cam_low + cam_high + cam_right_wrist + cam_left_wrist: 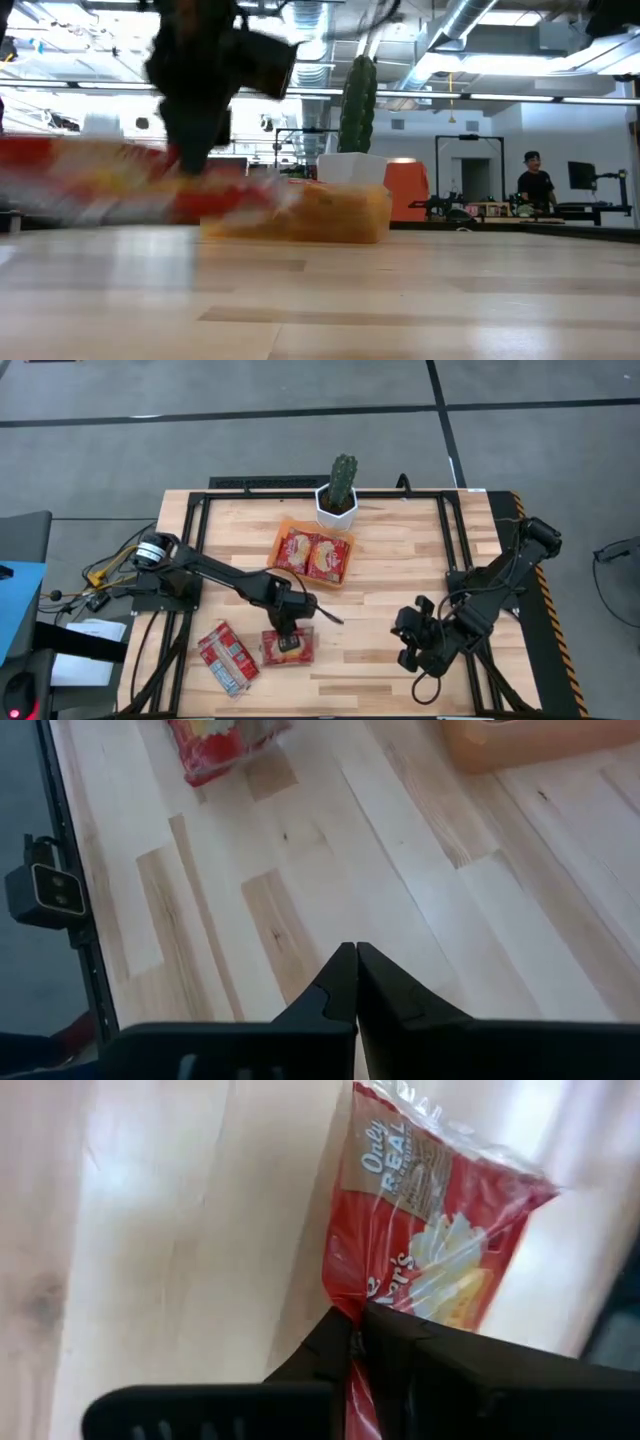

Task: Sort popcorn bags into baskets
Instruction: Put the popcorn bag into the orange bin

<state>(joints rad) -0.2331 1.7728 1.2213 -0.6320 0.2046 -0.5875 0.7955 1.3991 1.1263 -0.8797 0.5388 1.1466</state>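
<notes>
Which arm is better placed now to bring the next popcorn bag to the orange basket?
The left. Its gripper is shut on a popcorn bag near the orange basket; the right gripper is shut, empty, farther off.

A tall green cactus (344,478) stands upright in a white pot (336,511) at the far edge of the pale wooden counter (400,570). A black frame (300,484) runs along that far edge. Beyond the counter, a person (534,184) in dark clothes sits among desks and screens.
</notes>
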